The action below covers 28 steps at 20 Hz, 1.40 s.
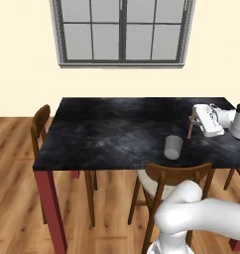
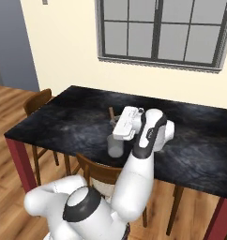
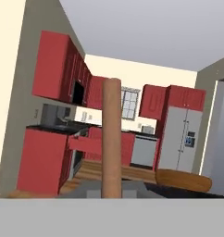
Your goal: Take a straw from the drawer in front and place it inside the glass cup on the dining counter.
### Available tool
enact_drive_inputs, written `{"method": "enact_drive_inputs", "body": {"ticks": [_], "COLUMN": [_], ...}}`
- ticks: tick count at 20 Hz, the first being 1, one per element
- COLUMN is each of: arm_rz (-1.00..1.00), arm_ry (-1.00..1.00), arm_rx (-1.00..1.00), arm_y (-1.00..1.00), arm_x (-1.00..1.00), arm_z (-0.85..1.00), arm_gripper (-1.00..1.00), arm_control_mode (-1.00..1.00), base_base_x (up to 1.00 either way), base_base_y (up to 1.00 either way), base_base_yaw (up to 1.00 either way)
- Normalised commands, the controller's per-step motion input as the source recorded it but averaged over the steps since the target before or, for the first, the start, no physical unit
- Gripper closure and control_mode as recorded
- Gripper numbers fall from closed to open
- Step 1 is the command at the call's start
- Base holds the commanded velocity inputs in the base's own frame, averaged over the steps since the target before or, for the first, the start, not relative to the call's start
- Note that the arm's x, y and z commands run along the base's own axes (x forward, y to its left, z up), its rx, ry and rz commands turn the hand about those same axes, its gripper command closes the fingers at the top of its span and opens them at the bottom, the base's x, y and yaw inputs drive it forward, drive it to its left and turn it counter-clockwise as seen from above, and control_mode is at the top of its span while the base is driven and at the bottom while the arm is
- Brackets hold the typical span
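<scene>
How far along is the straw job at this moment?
Fetching looks done: the end effector holds the straw above the dining counter. In hand: carrying it toward the glass cup, which stands beside it, apart. Left: lining the straw up over the cup and dropping it in.

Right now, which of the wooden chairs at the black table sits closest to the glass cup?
The chair tucked in at the table's near long edge, directly below the glass cup. The other chair stands at the far left end.
</scene>
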Motion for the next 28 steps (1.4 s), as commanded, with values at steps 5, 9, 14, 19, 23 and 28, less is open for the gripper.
{"method": "enact_drive_inputs", "body": {"ticks": [5, 9, 14, 19, 23, 28], "arm_rz": [-0.11, -0.06, -0.05, -0.04, -0.01, 0.00], "arm_ry": [0.09, 0.09, 0.03, 0.00, 0.00, 0.00], "arm_rx": [0.06, 0.11, 0.09, 0.02, 0.00, 0.00], "arm_y": [0.06, 0.13, 0.12, 0.01, 0.00, -0.06], "arm_x": [0.00, 0.00, 0.00, 0.40, 0.50, 0.26], "arm_z": [0.00, 0.00, 0.00, 0.00, -0.01, -0.14], "arm_gripper": [1.00, 1.00, 1.00, 1.00, 1.00, 1.00], "arm_control_mode": [-1.00, -1.00, -1.00, -1.00, -1.00, -1.00], "base_base_x": [0.00, 0.00, 0.00, 0.00, 0.00, 0.00], "base_base_y": [0.00, 0.00, 0.00, 0.00, 0.00, 0.00], "base_base_yaw": [0.00, 0.00, 0.00, 0.00, 0.00, 0.00]}}
